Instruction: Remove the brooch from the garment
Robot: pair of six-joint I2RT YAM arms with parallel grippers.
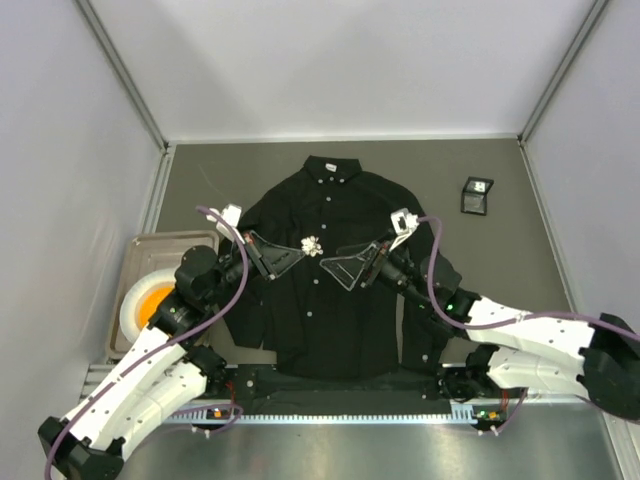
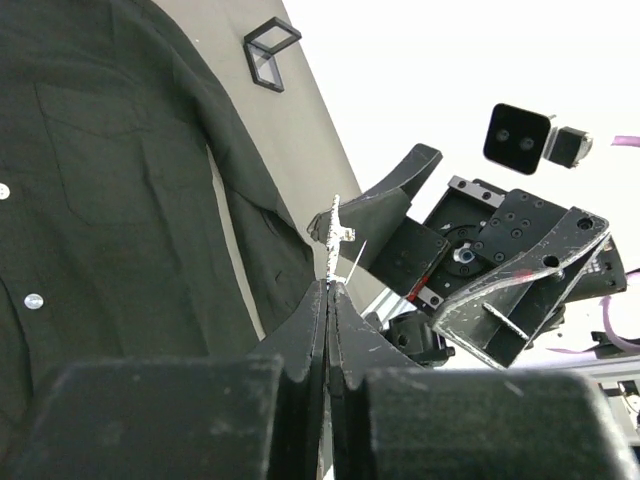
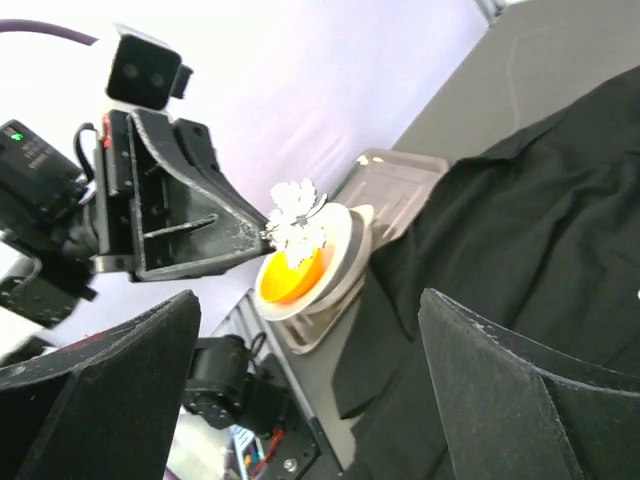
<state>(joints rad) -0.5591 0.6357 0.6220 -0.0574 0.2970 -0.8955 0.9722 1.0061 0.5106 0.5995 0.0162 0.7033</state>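
The black shirt (image 1: pixel 320 330) lies flat on the table, collar at the far side. The white brooch (image 1: pixel 311 245) is pinched at the tip of my left gripper (image 1: pixel 300 250), which is shut on it and holds it in the air above the shirt's chest, clear of the cloth. It shows edge-on in the left wrist view (image 2: pixel 333 235) and as a jagged flower in the right wrist view (image 3: pixel 297 215). My right gripper (image 1: pixel 335 265) is open and empty, just right of the brooch and facing it, over the shirt (image 3: pixel 540 230).
A metal tray (image 1: pixel 150 245) with a white bowl with an orange inside (image 1: pixel 145 305) stands left of the shirt. A small black square box (image 1: pixel 477 195) sits at the back right. Walls close in both sides.
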